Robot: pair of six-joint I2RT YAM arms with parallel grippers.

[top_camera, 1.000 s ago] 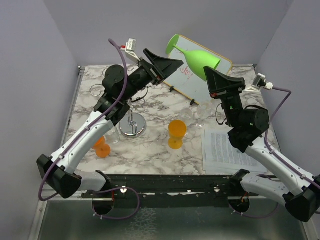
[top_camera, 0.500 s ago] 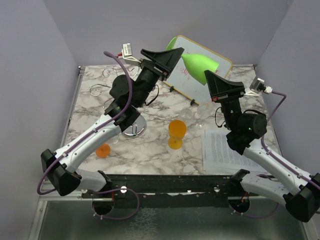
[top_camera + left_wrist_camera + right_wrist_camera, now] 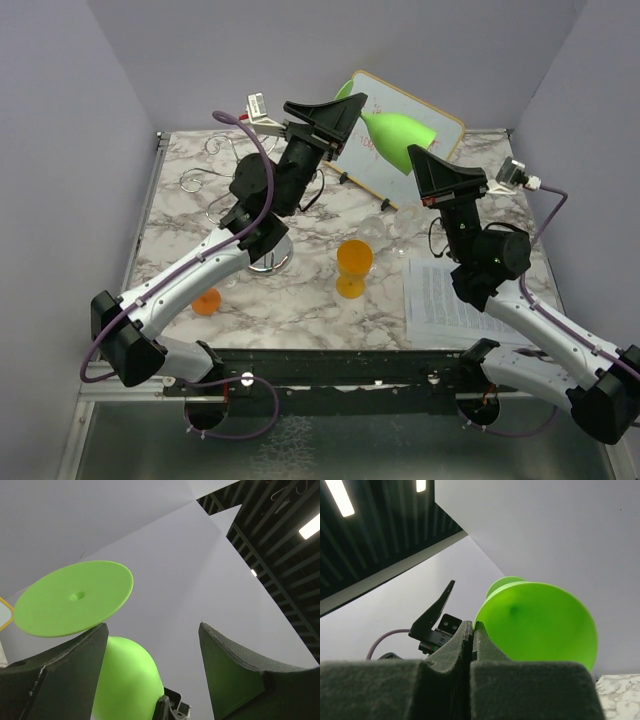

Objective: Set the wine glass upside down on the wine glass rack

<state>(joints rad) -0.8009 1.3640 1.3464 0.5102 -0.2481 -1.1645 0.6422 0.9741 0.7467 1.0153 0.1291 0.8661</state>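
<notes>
The green wine glass (image 3: 400,130) is up in the air over the back of the desk (image 3: 310,300), tipped on its side in front of the whiteboard (image 3: 385,172), with its foot pointing back-left and its bowl toward the right. The right end effector (image 3: 418,158) has its fingers pressed together on the rim of the bowl; its own camera shows the green rim (image 3: 540,625) pinched in the seam between them (image 3: 472,625). The left end effector (image 3: 345,110) is raised at the foot end with its fingers apart. From its wrist, the round foot (image 3: 75,597) sits above the left finger and the bowl shows in the gap (image 3: 152,627). I cannot tell whether either finger touches the glass. The rack (image 3: 272,263) stands left of centre on the desk, well below the glass, its chrome base half hidden behind the left arm. An orange glass (image 3: 353,265) stands upright mid-desk, and a printed sheet (image 3: 440,300) lies to its right.
</notes>
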